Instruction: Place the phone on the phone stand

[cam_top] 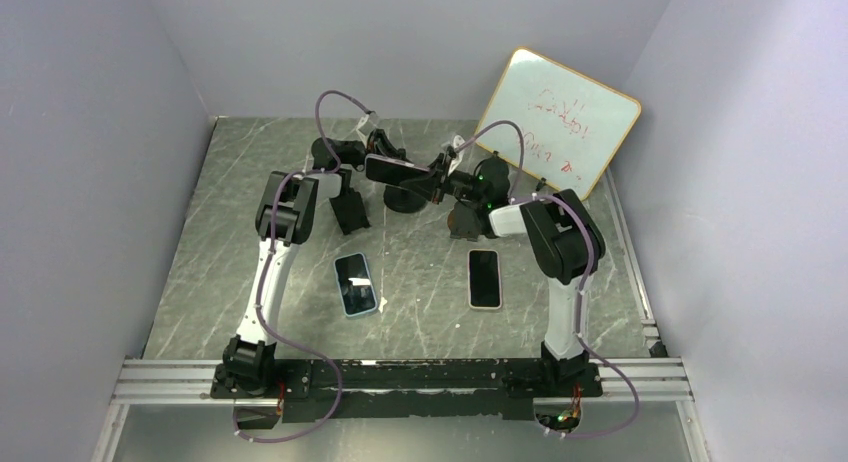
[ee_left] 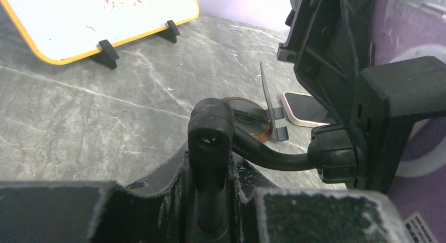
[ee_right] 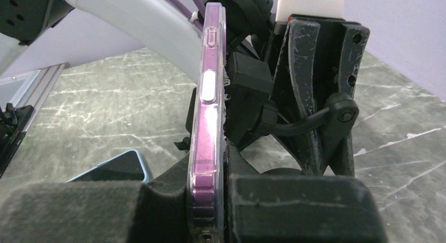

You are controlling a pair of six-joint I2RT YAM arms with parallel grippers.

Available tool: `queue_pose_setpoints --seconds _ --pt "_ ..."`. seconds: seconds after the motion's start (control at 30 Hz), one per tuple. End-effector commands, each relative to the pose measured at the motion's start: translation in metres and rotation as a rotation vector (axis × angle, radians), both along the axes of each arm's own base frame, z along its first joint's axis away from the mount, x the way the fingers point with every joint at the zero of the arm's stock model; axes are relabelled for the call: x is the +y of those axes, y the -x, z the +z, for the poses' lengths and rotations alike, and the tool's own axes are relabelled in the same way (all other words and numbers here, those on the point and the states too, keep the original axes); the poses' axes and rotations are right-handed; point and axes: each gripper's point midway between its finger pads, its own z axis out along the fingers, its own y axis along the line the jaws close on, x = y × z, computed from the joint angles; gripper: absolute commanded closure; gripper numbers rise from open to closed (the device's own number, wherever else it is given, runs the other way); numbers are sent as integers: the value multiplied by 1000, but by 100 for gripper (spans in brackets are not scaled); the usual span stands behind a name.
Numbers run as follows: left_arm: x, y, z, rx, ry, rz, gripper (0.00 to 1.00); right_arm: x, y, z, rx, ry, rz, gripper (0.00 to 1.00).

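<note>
1. Both arms reach forward and meet over the far middle of the table (cam_top: 240, 192). The left gripper (ee_left: 210, 201) is closed around the jointed neck of the phone stand (ee_left: 336, 69). The right gripper (ee_right: 208, 211) is clamped on the phone (ee_right: 206, 122).
2. 3 phones: 1 held and 2 lying flat, a blue-cased phone (cam_top: 355, 284) and a pale-cased phone (cam_top: 484, 279). 3 stands, 1 whiteboard (cam_top: 557, 117).
3. The held phone has a clear purple case and sits edge-on, off the table, just beside the stand's cradle.

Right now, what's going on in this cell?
Left hand is clamped on the phone stand at its neck. Right hand holds the purple-cased phone, back against the stand's cradle; can't tell if it's seated yet. A blue-cased phone and a second phone lie flat on the table, untouched.
</note>
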Motion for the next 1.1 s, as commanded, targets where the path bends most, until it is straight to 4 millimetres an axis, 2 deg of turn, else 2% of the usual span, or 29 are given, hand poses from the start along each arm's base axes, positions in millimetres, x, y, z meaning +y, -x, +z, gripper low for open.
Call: queue_pose_setpoints --seconds 0.0,0.23,0.43,0.73,1.07 --pt "5 24 -12 -207 10 -54 95 -5 -19 -27 19 28 -84 100" --pt "9 21 -15 -198 4 -47 95 -12 -9 -60 100 94 -121 100" --pt "12 19 -17 -190 10 -33 95 -13 -7 -101 180 254 -157 100" --pt "15 12 -14 -196 34 1 95 -11 -4 -130 314 397 -156 100" --pt "22 -6 -12 -183 34 85 95 -14 23 -174 485 557 -185 100"
